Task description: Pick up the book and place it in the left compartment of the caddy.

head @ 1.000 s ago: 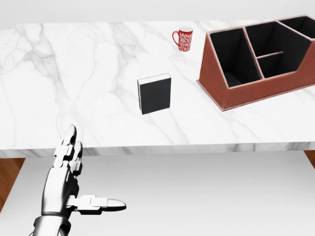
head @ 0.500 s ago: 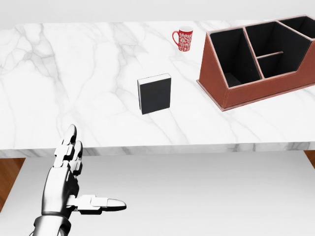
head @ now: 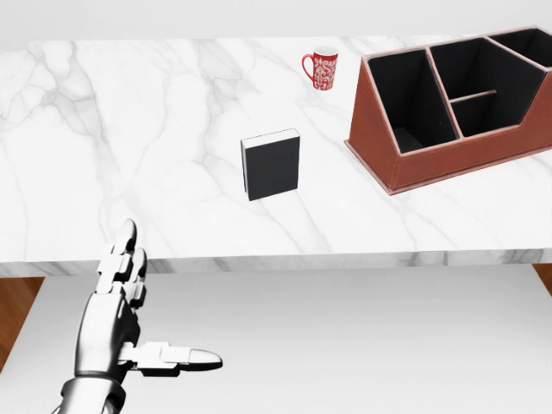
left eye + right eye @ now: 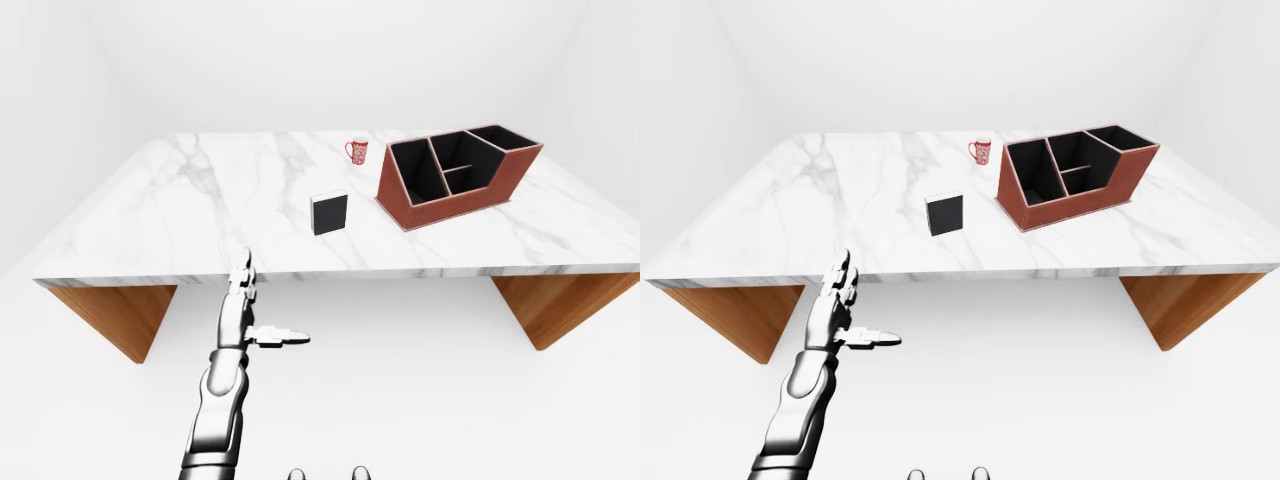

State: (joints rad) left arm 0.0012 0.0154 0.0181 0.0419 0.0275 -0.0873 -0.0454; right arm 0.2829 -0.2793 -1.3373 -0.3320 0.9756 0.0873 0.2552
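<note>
A black book (image 3: 271,166) with a white page edge stands upright on the marble table (image 3: 129,147), near the middle of the head view. To its right sits the brown caddy (image 3: 457,155) with black compartments; its left compartment (image 3: 405,99) is empty. My left hand (image 3: 142,323) hovers below the table's near edge at the lower left, open, fingers straight and thumb out to the right, holding nothing and well apart from the book. My right hand does not show in any view.
A red patterned mug (image 3: 322,67) stands above the book, left of the caddy. The table rests on brown wooden supports (image 4: 120,315) at both ends. White floor and walls surround it.
The left hand has shifted very slightly to the right in the head view. Everything else stays as it was.
</note>
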